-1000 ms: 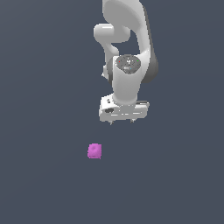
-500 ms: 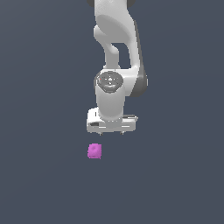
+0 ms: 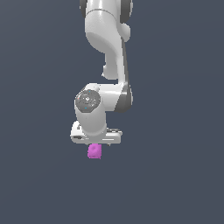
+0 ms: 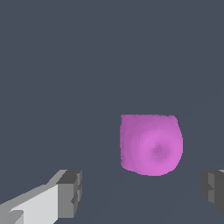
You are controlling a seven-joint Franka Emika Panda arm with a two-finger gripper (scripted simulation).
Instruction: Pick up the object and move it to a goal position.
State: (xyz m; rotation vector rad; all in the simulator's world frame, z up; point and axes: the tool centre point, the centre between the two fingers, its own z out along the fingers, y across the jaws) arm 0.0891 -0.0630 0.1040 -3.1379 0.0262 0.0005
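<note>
Spread wide, the gripper (image 4: 142,190) is showing its two grey fingertips (image 4: 71,193) low in the wrist frame, one at the lower left and the other at the right edge, with nothing pinched between them. Lying ahead of the fingertips and touching neither finger, the magenta-purple object (image 4: 151,144) is sitting right of the frame's centre, a rounded lumpy cube much narrower than the opening. In the exterior view, the white arm (image 3: 107,57) is reaching down from the top centre of the frame, and the gripper (image 3: 97,146) is hovering just below the middle. The object (image 3: 94,151) is lying directly beneath the hand, its upper part being clear of the hand's body, against the plain dark grey floor (image 3: 175,175).
</note>
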